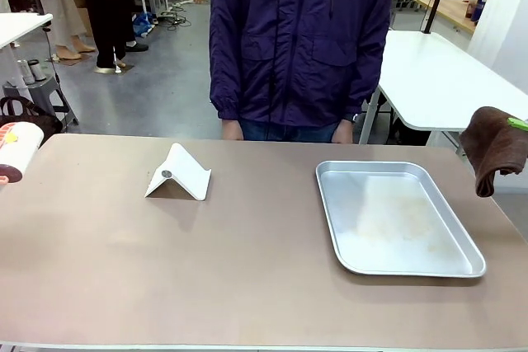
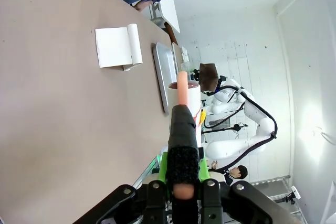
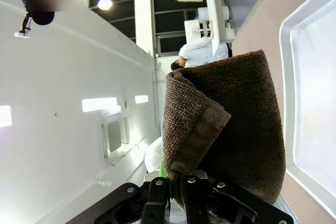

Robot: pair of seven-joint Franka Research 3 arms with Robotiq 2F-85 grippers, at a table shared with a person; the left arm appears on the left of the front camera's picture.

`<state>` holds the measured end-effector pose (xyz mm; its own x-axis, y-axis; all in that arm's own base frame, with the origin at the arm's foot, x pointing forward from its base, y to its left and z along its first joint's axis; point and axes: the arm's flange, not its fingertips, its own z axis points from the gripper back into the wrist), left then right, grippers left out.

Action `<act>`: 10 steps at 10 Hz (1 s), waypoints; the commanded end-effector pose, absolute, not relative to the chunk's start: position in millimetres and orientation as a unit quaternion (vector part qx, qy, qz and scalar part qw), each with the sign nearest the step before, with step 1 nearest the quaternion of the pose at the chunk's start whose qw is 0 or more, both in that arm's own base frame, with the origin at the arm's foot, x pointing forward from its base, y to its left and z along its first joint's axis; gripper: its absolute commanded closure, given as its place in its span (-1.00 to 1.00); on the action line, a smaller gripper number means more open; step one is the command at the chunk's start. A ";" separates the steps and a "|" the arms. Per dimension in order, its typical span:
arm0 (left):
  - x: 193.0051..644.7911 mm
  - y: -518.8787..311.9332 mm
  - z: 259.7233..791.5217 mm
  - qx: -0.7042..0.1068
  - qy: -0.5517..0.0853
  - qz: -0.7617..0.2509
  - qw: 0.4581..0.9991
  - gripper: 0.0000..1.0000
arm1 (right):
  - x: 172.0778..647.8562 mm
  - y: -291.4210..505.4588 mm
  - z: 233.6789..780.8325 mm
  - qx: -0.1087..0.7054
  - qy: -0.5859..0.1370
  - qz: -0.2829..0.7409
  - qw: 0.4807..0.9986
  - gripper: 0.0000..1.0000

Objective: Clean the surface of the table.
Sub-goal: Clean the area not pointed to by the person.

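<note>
At the table's right edge, the right pincer (image 3: 181, 184) is clamped on a brown cloth (image 3: 231, 129), dangling it just beyond the silver tray (image 1: 396, 220). Over at the left edge, the left pincer (image 2: 181, 109) grips a white cylindrical object (image 1: 18, 150). Between them the beige table (image 1: 247, 278) carries the tray and a folded white stand (image 1: 181, 172); a person (image 1: 301, 39) stands at the far side.
</note>
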<state>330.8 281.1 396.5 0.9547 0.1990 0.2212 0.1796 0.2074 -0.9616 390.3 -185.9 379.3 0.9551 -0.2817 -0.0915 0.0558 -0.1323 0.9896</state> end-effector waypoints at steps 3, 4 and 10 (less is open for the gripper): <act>330.8 281.1 396.4 -0.629 -0.150 0.006 0.762 0.55 | 390.3 -185.9 379.3 0.741 -0.076 -0.129 0.654 0.85; 331.6 274.3 404.1 -0.628 -0.147 0.009 0.764 0.55 | 394.1 -172.9 387.4 0.737 -0.073 -0.121 0.661 0.85; 330.8 262.1 426.4 -0.623 -0.151 -0.017 0.767 0.55 | 405.7 -139.1 402.5 0.732 -0.060 -0.079 0.674 0.85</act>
